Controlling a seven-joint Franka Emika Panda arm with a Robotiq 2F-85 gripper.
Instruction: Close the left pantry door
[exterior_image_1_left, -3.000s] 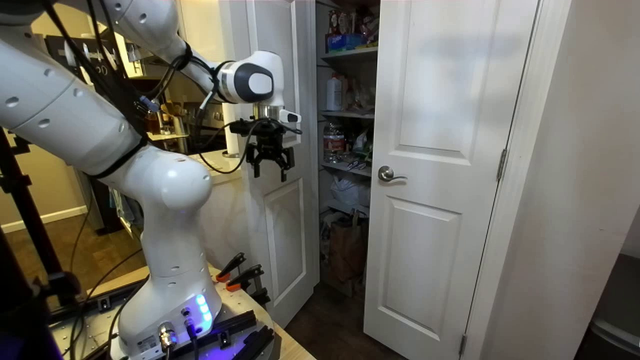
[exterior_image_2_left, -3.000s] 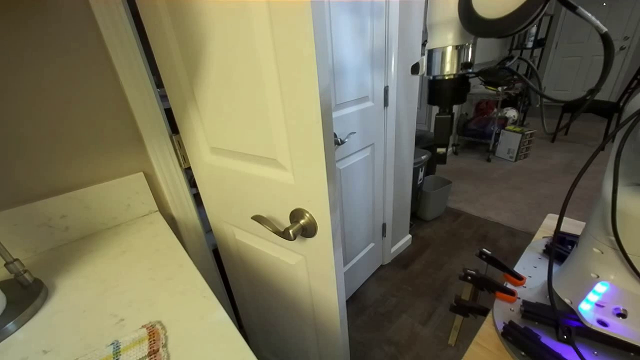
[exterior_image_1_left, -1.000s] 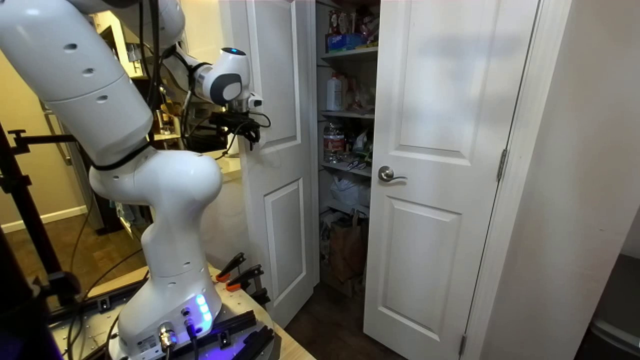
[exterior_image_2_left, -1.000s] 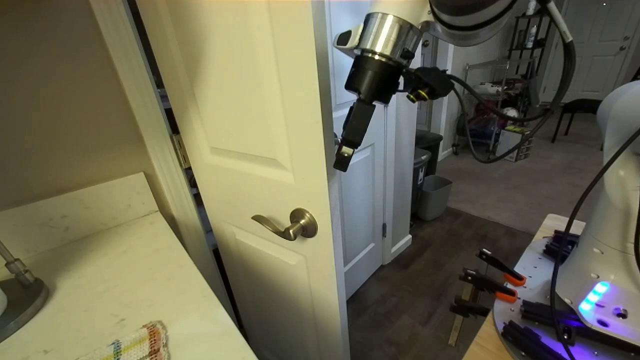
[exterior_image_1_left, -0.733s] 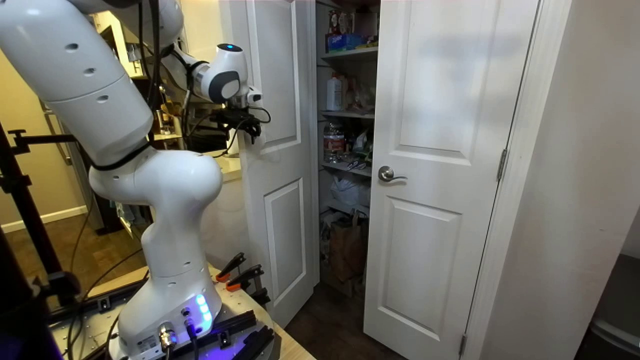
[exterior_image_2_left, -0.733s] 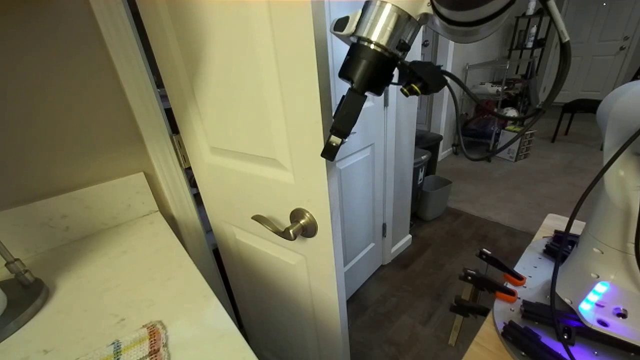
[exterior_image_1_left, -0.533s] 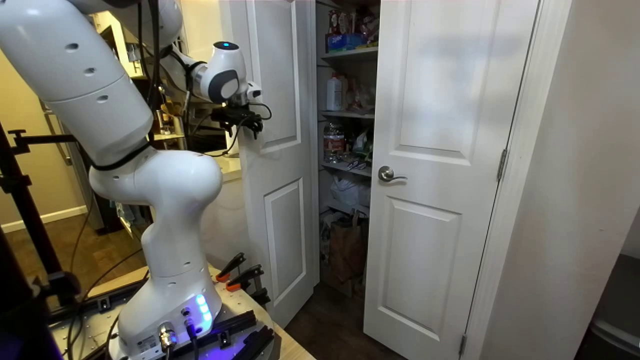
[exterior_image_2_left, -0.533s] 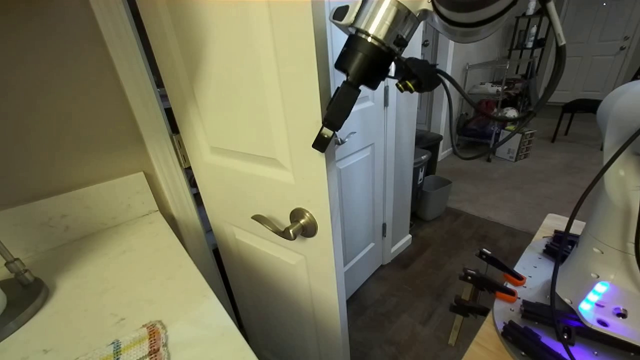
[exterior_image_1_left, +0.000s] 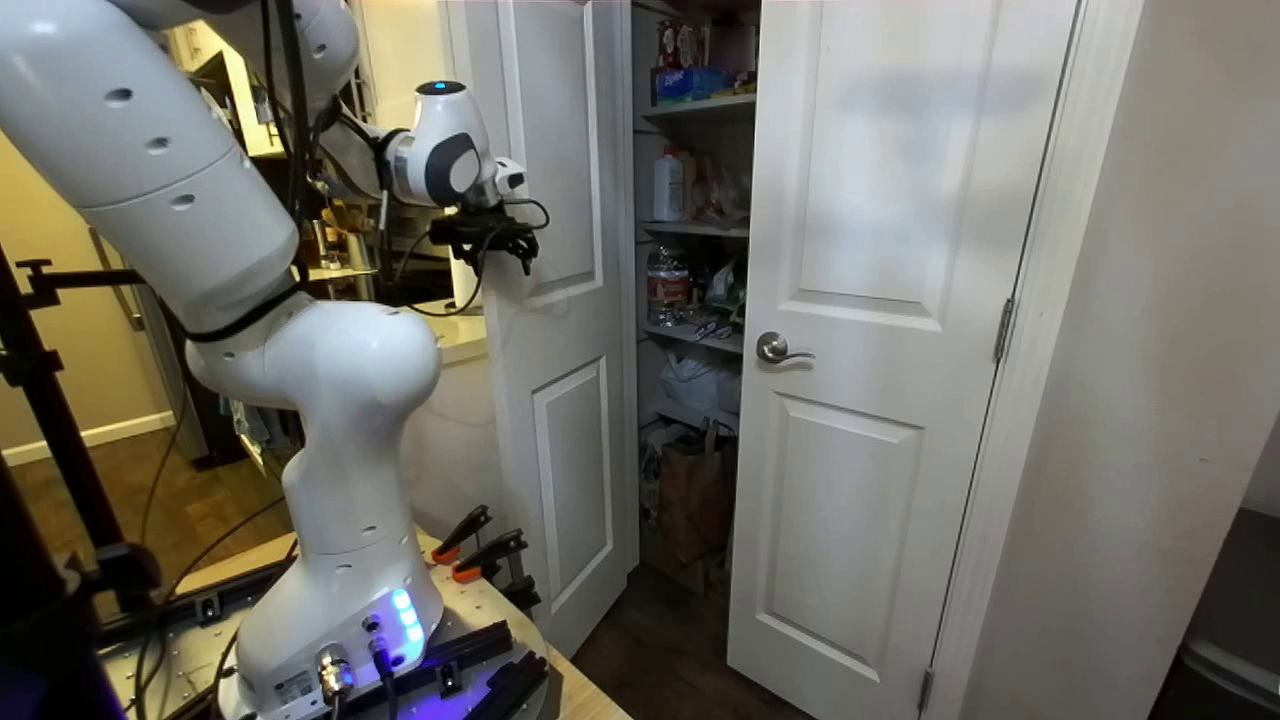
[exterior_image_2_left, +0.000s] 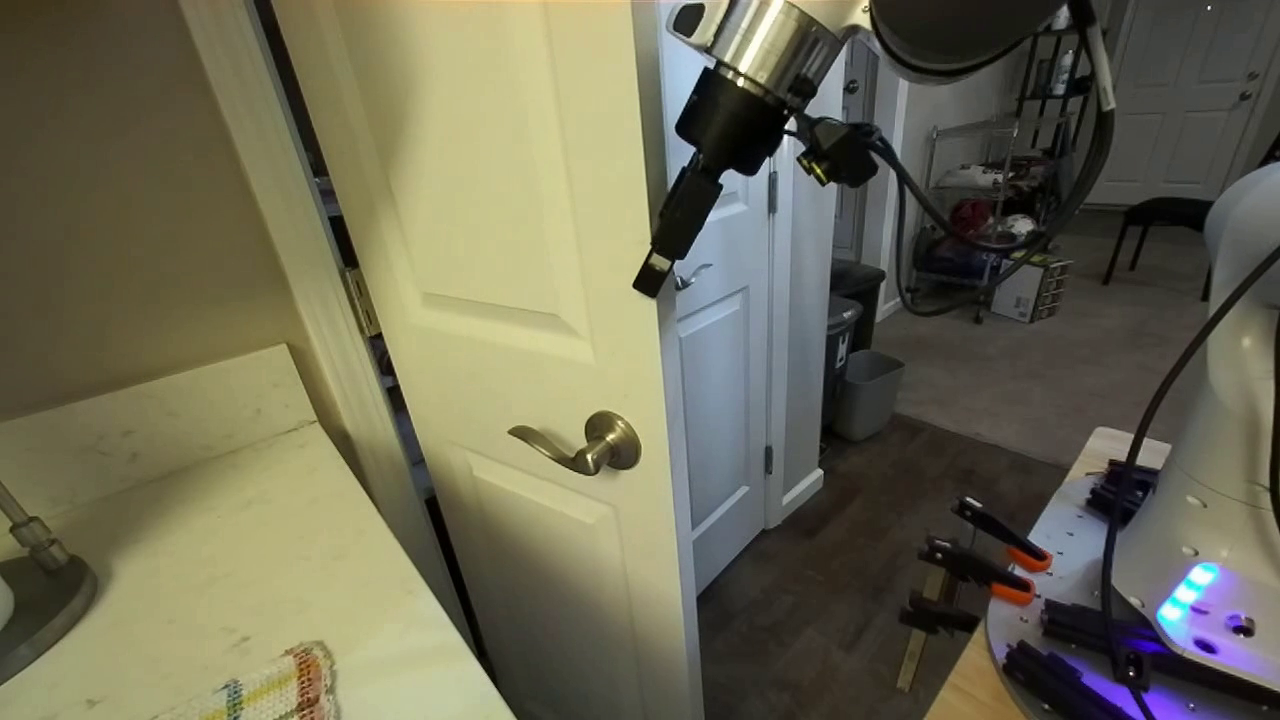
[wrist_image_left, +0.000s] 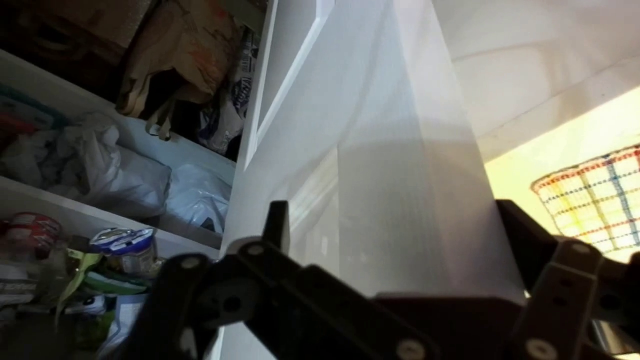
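The gripper (wrist_image_left: 392, 212) stands spread across the edge of the left pantry door (exterior_image_2_left: 530, 370); an oblique push may cause slip-off.

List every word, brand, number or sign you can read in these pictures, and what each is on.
"Ziploc", slightly blurred: blue box.
"Royal", sideways: printed bag.
Too small or blurred to read: red bottle label, robot-base label, white bin marking.
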